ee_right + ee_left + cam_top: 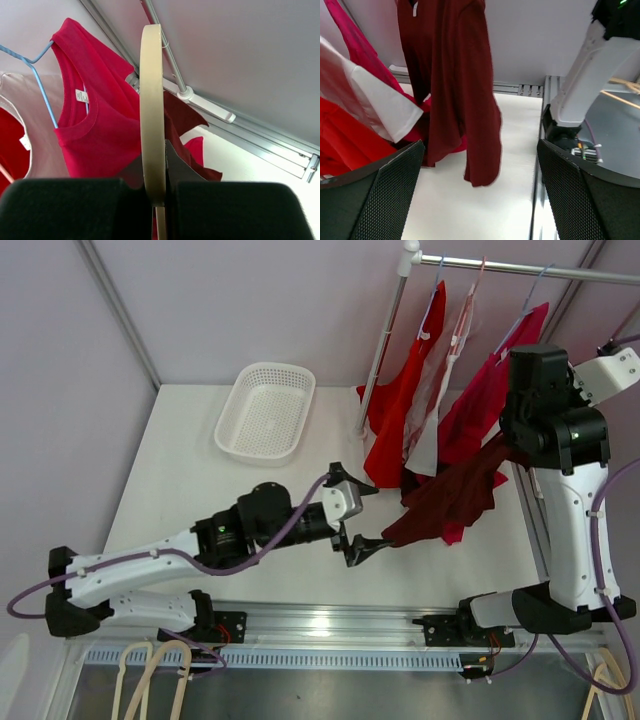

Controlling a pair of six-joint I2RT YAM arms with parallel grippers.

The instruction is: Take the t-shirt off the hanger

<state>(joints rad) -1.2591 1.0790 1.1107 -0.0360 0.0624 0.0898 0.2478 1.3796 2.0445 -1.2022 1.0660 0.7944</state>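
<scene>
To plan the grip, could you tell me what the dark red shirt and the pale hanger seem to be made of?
The dark red shirt looks like soft, matte knit cloth, likely cotton: it hangs in limp folds. The hanger looks like smooth, cream-coloured wood or plastic; its rigid curved edge shows no clear grain.

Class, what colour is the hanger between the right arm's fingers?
The hanger is cream; the right wrist view shows it best.
</scene>
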